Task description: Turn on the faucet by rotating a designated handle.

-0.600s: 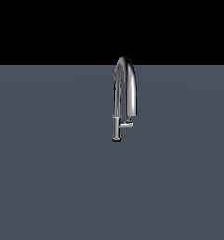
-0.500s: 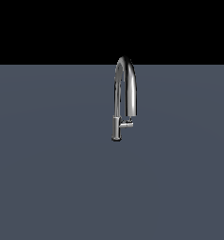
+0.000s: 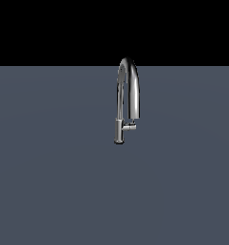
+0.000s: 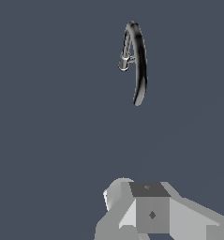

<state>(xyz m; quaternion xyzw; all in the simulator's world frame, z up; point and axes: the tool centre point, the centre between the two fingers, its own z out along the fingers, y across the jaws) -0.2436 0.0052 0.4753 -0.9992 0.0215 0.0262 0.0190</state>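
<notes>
Upright chrome gooseneck faucet [image 3: 127, 91], stubby handle [image 3: 130, 127] sideways; pincer [image 4: 148, 211] state unclear.

A flat, plain slate-grey bench [image 3: 53, 182] is filling the lower part of the exterior view, meeting a solid black backdrop [image 3: 49, 28] along a straight horizontal line. In the wrist view the same grey surface is spreading across the whole background.
</notes>
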